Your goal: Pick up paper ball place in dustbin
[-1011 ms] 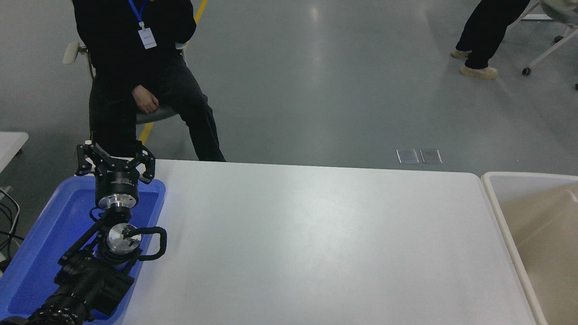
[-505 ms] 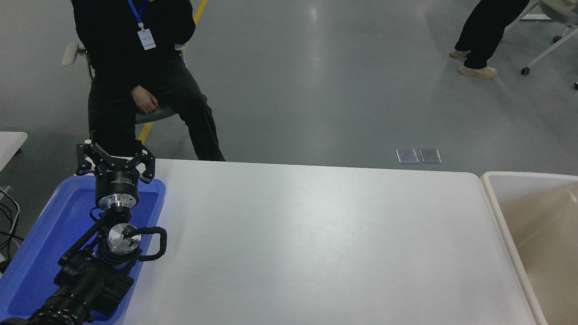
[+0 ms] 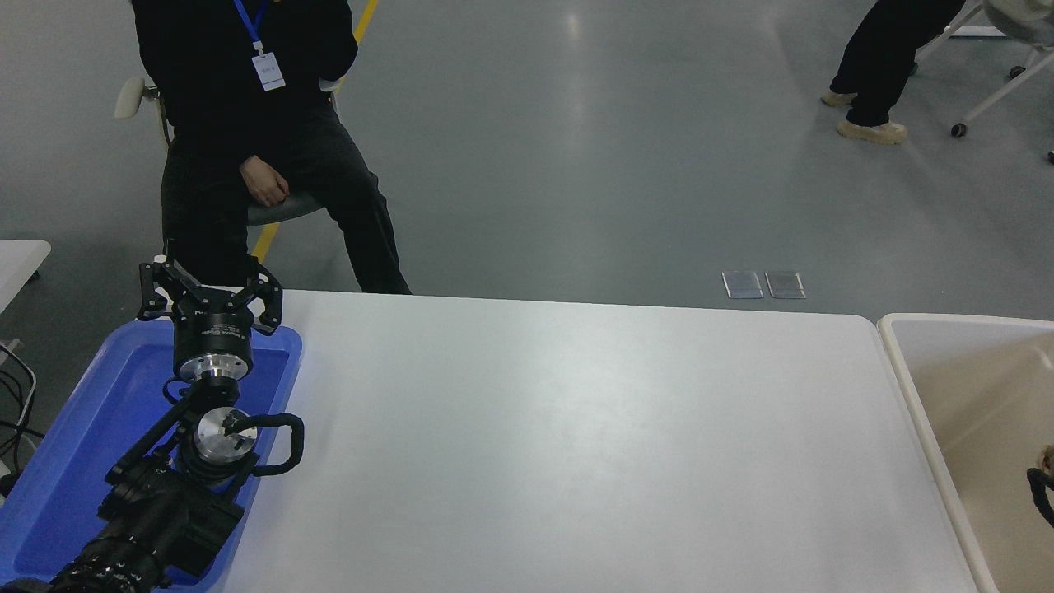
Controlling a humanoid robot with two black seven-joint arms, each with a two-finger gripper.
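Observation:
The beige dustbin (image 3: 906, 362) stands off the table's right end, its pale rim along the table edge. A black curved part of my right arm (image 3: 1039, 492) shows at the picture's right edge, over the bin's inside. A small tan-brown bit (image 3: 1048, 454) sits just above it at the edge; it may be the paper ball, but too little shows to tell. The right gripper's fingers are cut off by the edge. My left gripper (image 3: 210, 288) is parked open and empty over the far end of the blue tray.
A bright blue shallow tray (image 3: 74, 461) lies at the table's left end under my left arm. A person in black (image 3: 247, 140) sits beyond the far left corner. Another person's legs (image 3: 881, 66) stand at the top right.
A black part of my right arm and a tan-brown bit have come into view at the right edge over the dustbin. The left arm has not moved.

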